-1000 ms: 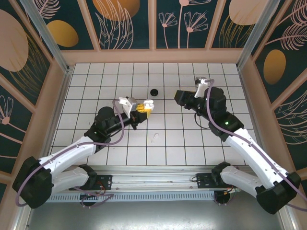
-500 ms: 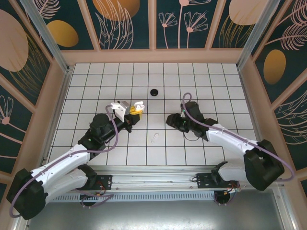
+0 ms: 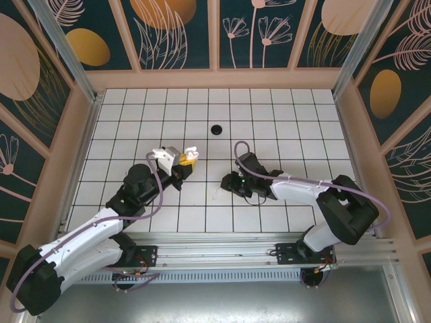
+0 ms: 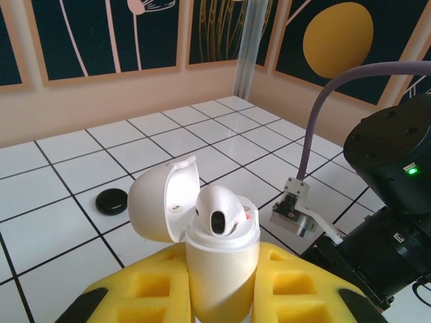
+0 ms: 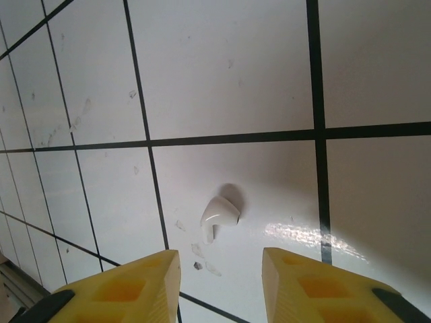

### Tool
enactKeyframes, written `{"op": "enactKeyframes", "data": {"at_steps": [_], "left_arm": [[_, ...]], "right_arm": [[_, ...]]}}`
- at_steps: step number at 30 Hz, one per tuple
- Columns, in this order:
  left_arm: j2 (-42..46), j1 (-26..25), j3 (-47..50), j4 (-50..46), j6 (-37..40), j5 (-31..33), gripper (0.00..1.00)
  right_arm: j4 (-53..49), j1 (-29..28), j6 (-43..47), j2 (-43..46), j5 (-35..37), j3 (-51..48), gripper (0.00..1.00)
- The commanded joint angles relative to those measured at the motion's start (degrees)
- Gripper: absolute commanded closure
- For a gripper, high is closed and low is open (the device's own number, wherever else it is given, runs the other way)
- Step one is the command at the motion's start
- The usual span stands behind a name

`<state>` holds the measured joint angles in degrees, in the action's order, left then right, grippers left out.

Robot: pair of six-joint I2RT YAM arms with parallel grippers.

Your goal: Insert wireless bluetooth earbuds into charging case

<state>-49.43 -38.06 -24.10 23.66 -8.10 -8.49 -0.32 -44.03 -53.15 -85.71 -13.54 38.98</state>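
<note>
Nearest the arm bases, a loose white earbud (image 5: 219, 215) lies on the tiled desk (image 5: 222, 67). Its rounded head points away from the right claw (image 5: 221, 282) and its short stem points back toward it, faint against the white tile. That claw hangs just above, released, with its yellow pads cut off by the frame edge. Farther on, the left claw (image 4: 219, 296) is clenched on the upright charging case (image 4: 219, 262), whose lower body is visible between the pads. Its lid (image 4: 165, 202) is tipped open to the left. A second earbud (image 4: 219, 212) sits inside, stem hidden. Beyond lies a small black disc (image 4: 111, 200).
</note>
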Motion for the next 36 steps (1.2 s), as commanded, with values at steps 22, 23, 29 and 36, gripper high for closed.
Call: {"op": "enactKeyframes", "data": {"at_steps": [22,23,29,36], "left_arm": [[2.16,-0.14,1.44,-1.24,2.44,1.63,1.0],[2.15,-0.17,1.42,-1.23,2.47,1.72,1.0],[2.5,-0.17,1.51,-1.6,2.66,1.81,1.0],[2.32,-0.17,1.44,-1.6,2.99,1.86,1.0]], "right_arm": [[-3.77,-3.94,-1.18,-8.54,3.16,8.26,0.61],[-3.9,-4.15,-1.23,-8.63,3.41,8.5,0.61],[-5.38,-4.7,-1.15,-8.85,4.48,9.74,0.6],[-7.43,-5.65,-0.23,-7.45,7.35,11.7,0.6]]}}
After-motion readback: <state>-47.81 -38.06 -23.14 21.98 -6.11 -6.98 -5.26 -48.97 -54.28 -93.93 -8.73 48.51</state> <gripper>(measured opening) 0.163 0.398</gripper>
